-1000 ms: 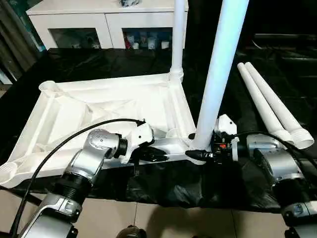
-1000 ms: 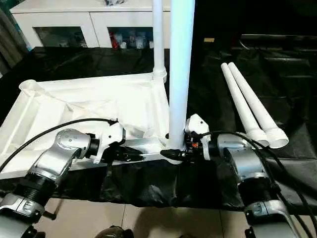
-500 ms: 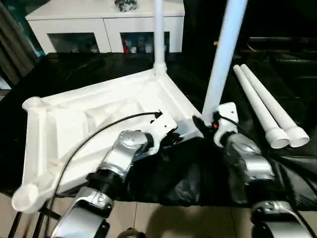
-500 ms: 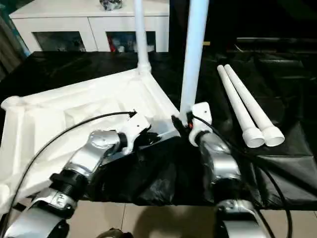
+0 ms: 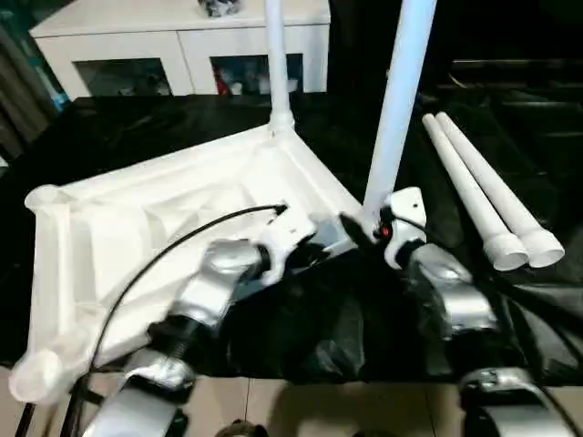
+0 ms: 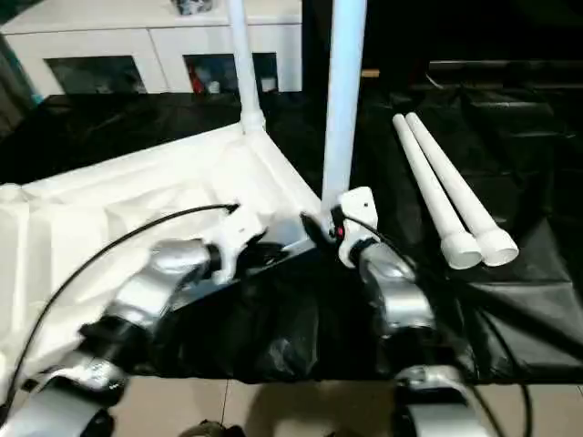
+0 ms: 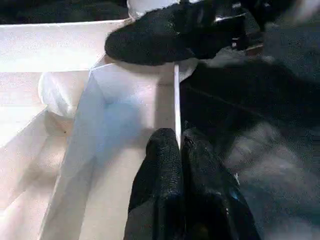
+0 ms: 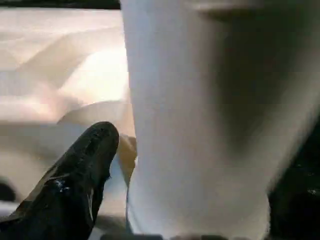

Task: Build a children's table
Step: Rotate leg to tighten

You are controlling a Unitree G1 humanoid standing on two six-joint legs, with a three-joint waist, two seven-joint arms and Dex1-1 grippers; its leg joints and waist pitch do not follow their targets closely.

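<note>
**Seating legs in the upturned top**

Pinching the top's [image 5: 182, 209] near rim, the left gripper [image 7: 179, 150] is closed. The right gripper [image 6: 321, 228] straddles the near leg's [image 5: 396, 100] base, grip unclear. Far-corner leg [image 5: 276, 55] stands seated; spares [image 5: 483, 191] lie right. Light, stiff, slippery plastic: grasp low.

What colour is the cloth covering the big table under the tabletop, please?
Black; the cloth shows best in the left eye view.
</note>
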